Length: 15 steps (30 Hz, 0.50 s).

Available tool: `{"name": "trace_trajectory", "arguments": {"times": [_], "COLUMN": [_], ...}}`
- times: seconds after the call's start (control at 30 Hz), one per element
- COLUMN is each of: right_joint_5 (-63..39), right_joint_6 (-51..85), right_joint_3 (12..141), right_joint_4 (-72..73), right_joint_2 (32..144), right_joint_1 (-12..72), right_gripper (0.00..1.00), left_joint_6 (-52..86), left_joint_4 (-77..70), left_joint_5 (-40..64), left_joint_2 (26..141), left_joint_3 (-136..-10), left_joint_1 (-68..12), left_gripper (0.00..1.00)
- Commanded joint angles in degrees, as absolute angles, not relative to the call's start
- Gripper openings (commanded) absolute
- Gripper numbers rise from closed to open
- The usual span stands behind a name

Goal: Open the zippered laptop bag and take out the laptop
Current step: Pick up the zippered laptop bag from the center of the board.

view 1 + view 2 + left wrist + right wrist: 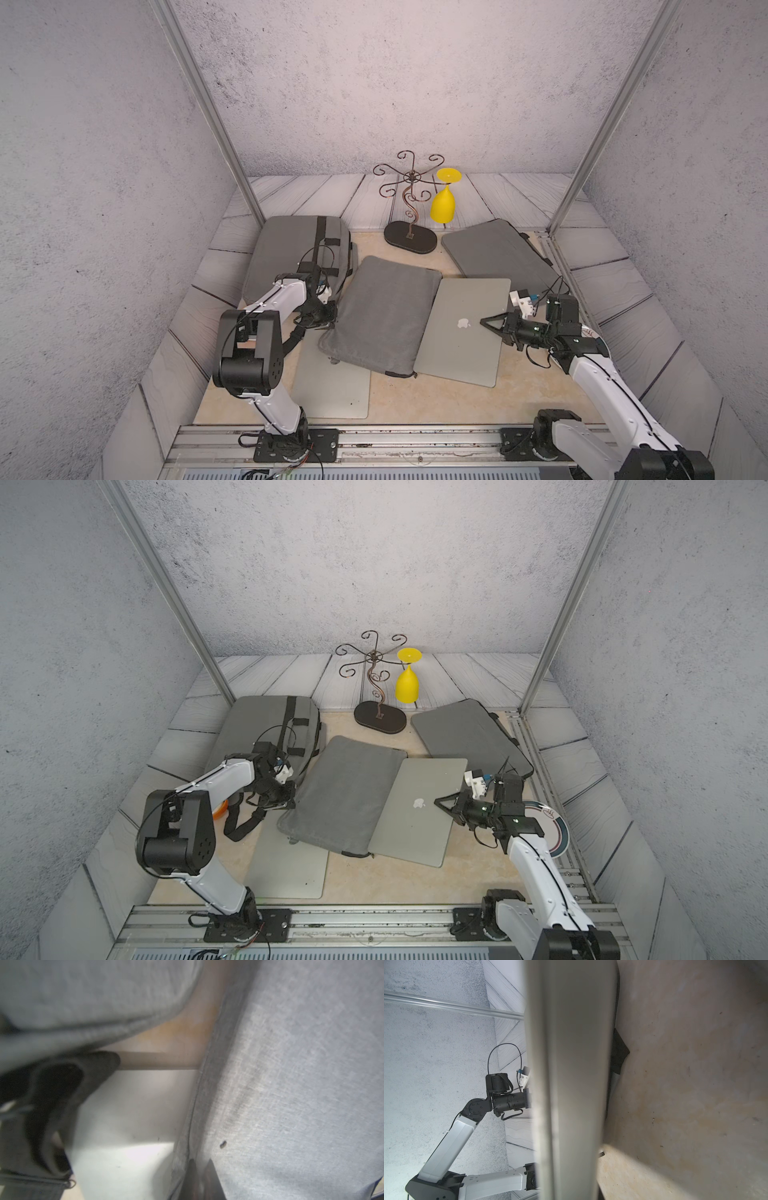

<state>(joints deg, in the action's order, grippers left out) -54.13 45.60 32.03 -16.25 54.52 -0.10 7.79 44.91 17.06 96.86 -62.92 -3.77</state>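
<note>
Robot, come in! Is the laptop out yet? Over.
Left gripper shut on sleeve edge. Right gripper shut on laptop, partway out. Nothing blocking its path.

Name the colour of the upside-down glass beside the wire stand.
Bright yellow; the glass shows best in a top view.

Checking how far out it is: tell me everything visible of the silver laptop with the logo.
The silver laptop is thin, metallic-looking and closed, lid up, a pale logo at its centre. It lies skewed mid-table, mostly out of the gray sleeve, its left long edge at or inside the sleeve's open side. The right end effector appears shut on its right edge, one finger over the lid beside the logo; in the right wrist view that side looks raised off the table.
</note>
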Motion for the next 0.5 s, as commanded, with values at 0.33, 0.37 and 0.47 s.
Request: {"name": "trace_trajectory", "arguments": {"times": [0.33,0.37,0.47], "right_joint_5": [-59.8,-59.8,-59.7], "right_joint_6": [48.4,48.5,48.6], "right_joint_3": [31.7,31.7,31.9], "right_joint_4": [-4.9,-4.7,-4.7], "right_joint_2": [55.3,55.3,55.3], "right_joint_1": [2.0,2.1,2.5], "right_gripper": [0.01,0.01,0.01], "left_joint_6": [11.8,12.1,12.4], "left_joint_4": [42.5,41.8,41.7], "left_joint_5": [12.2,10.8,10.1], "left_joint_2": [84.0,84.0,85.3], "left_joint_3": [-71.3,-71.3,-73.2], "left_joint_1": [-3.5,-3.1,-1.2], "left_gripper": [0.0,0.0,0.0]}}
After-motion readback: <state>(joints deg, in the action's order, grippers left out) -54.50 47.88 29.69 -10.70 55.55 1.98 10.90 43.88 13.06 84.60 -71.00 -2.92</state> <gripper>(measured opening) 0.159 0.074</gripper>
